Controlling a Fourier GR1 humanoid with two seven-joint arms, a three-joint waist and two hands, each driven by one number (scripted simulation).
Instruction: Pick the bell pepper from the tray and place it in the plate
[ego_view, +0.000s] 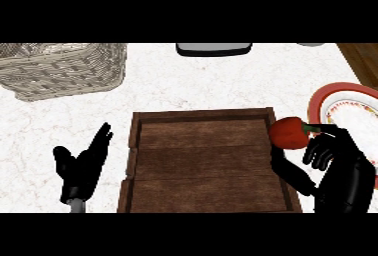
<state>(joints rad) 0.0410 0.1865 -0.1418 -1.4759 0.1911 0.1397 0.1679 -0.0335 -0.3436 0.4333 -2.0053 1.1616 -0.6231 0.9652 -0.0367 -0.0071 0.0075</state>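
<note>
— Where do we have the bell pepper (289, 133)?
— In our right hand (338, 162), fingers and thumb curled round it, over the right rim of the tray (199, 114), near the plate (316, 100). Our left hand (80, 169) rests open.

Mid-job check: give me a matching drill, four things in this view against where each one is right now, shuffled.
Things:
1 bell pepper
2 plate
3 basket
4 left hand

Places:
A far left of the counter
B held in the right hand, at the tray's far right corner
C open, left of the tray
D at the view's right edge

Pairs: 1-B, 2-D, 3-A, 4-C
</note>
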